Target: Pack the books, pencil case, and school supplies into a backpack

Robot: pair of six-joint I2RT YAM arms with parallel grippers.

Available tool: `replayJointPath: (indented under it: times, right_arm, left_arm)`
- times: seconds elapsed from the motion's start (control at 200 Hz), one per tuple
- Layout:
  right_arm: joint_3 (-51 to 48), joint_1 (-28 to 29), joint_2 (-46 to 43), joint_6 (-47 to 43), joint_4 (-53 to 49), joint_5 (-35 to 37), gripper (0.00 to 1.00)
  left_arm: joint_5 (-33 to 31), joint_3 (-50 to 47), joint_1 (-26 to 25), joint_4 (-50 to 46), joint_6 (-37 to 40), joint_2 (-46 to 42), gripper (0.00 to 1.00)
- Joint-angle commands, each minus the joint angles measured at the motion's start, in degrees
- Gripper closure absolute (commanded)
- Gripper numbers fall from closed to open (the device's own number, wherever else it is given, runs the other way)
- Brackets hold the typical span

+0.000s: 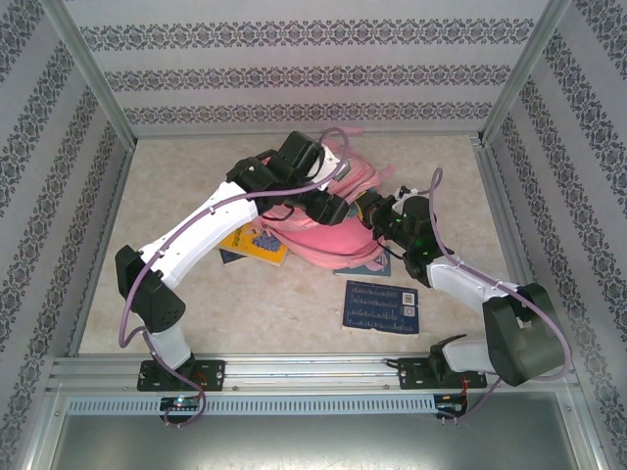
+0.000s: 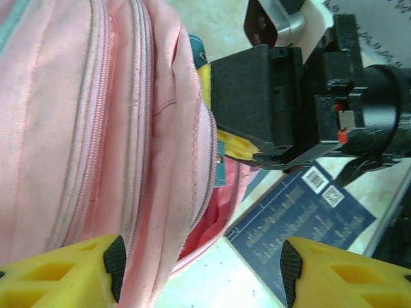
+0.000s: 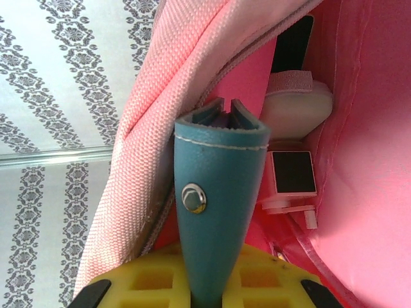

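The right jaws clench the teal pencil case, poking ahead of them into the mouth of the backpack [image 3: 359, 192]. The left jaws hang released beside its flank. The navy book [image 1: 382, 306] and yellow book [image 1: 257, 245] lie unpacked on the desk [image 1: 245, 313], so plenty is left.

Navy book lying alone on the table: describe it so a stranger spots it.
Find the pink backpack in the middle of the table. Toward the near edge, on the right, a navy book lies flat by itself. Its white print and corner labels set it apart from the yellow book beside the backpack.
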Motion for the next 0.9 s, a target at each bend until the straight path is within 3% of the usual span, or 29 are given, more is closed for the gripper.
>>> replayJointPath:
  times: [0.0,0.38,0.545,0.64,0.784,0.894]
  right_arm:
    - [2.5,1.2,0.2,-0.3,4.6,-0.3,0.88]
    - [2.8,1.7,0.4,0.0,4.3,0.3,0.88]
    - [3.0,2.0,1.0,0.2,4.9,0.3,0.89]
    - [3.0,2.4,1.2,0.2,5.1,0.3,0.89]
    - [2.3,2.5,0.0,-1.3,3.4,1.5,0.89]
    - [1.9,2.7,-3.9,-6.6,-5.7,5.5,0.91]
  left_arm:
    - [-6.2,2.6,-1.5,-1.7,3.1,1.6,0.34]
    - [-4.7,4.7,-2.0,2.0,2.1,6.6,0.35]
    - [-4.9,6.3,-1.9,1.8,1.9,8.8,0.42]
    - [-6.0,7.8,-1.9,1.3,2.0,10.4,0.58]
    - [-7.9,9.5,-1.8,1.5,2.0,11.1,1.00]
    - [-10.1,10.7,-1.4,1.8,2.4,10.1,1.00]
